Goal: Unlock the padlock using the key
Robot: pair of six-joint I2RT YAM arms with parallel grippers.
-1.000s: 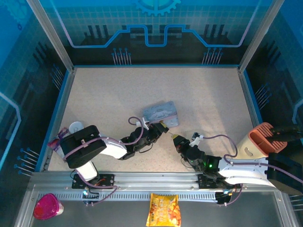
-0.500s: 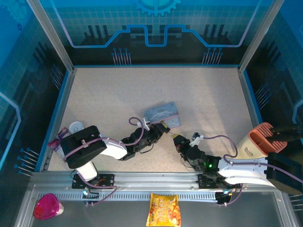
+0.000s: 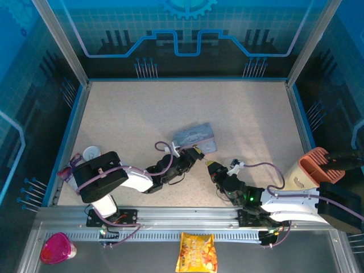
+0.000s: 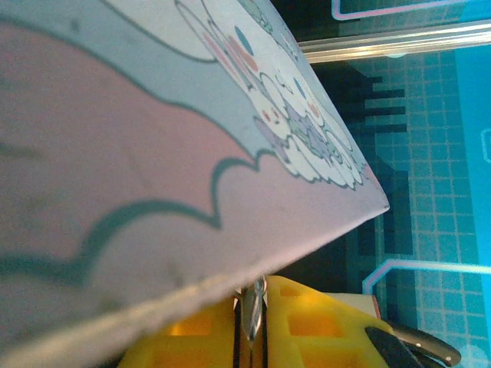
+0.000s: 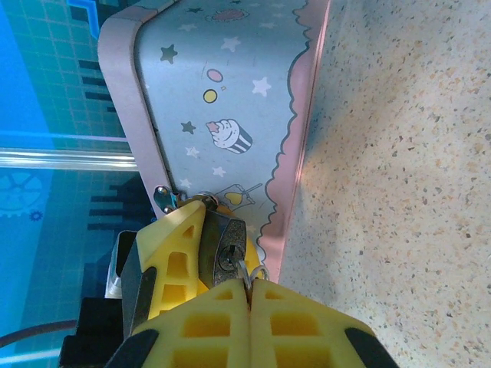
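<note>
The tiny dark-bodied padlock with a silvery shackle (image 5: 226,247) hangs at the near side wall of the pale grey-blue tin box with printed cakes and stars (image 5: 222,100), well above the speckled beige table (image 5: 399,192). In the right wrist view it lies straight ahead of the right claw (image 5: 249,285) and almost touches its tips. This claw has its yellow fingers pressed together on a small silvery key (image 5: 242,270). The key points forward along the axis of the claw, toward the round keyhole face of the padlock, which looks back at it. I cannot tell for sure if the blade is already fully inside. The left claw (image 4: 253,299) comes from the other side, under the wall of the tin box (image 4: 115,153). Its fingers are closed on a thin silvery piece, and from the right wrist view I judge this to be the padlock, held steady there. From above, the left claw (image 3: 192,154) and the right claw (image 3: 211,166) meet nearly tip to tip, just beside the near corner of the tin box (image 3: 193,136), but the left claw is nearer to the box. In my judgement the coming move depends on keeping the key in one line with the keyhole, because the turn should go around this long axis only.
</note>
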